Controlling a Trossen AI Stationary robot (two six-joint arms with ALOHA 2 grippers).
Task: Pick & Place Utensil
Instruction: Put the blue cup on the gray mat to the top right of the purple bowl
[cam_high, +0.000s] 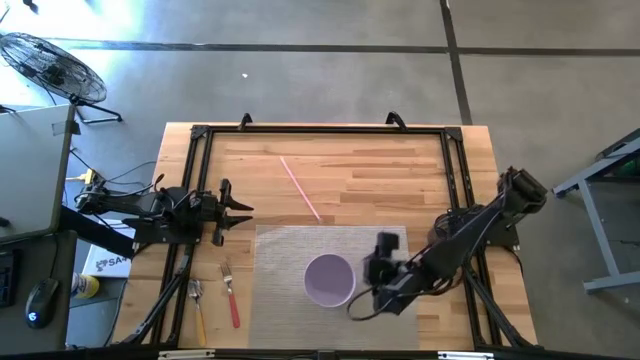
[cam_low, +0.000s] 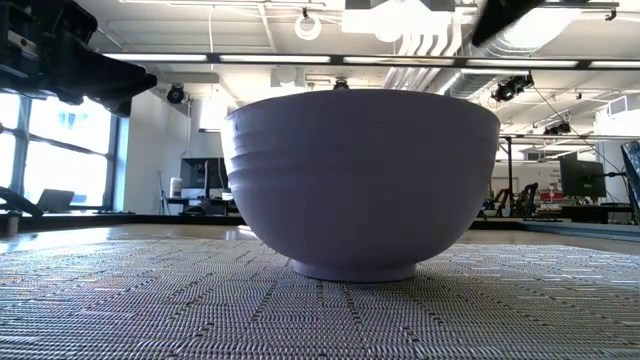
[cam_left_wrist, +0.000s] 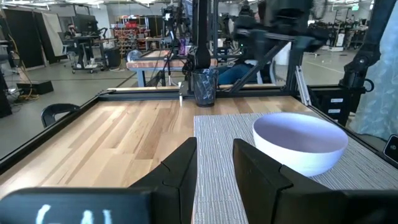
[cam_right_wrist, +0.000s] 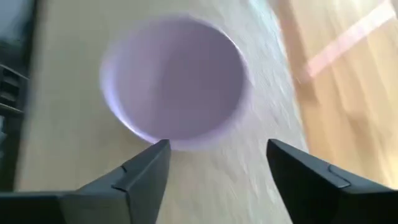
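Right gripper (cam_high: 372, 283) over placemat (cam_high: 290, 245) just beside lavender bowl (cam_high: 329, 279), jaws apart, empty; left gripper (cam_high: 238, 208) at counter (cam_high: 370, 165) left side, jaws apart, empty; red-handled fork (cam_high: 230, 293) and yellow-handled spoon (cam_high: 197, 306) on counter left of mat; pink straw (cam_high: 299, 187) beyond mat.

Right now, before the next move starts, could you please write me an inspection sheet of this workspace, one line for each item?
Surface: light wooden table in a black frame, with a grey woven placemat on it.
Job's things: round lilac bowl, empty, on the placemat; red-handled fork and yellow-handled spoon left of the mat.
Clutter: thin pink straw lying on the wood.
Grippers: left gripper open, empty, over the table's left side; right gripper open, empty, beside the bowl.
Cables: dark wires near the left arm's base.
Surroundings: black floor fan; concrete floor.
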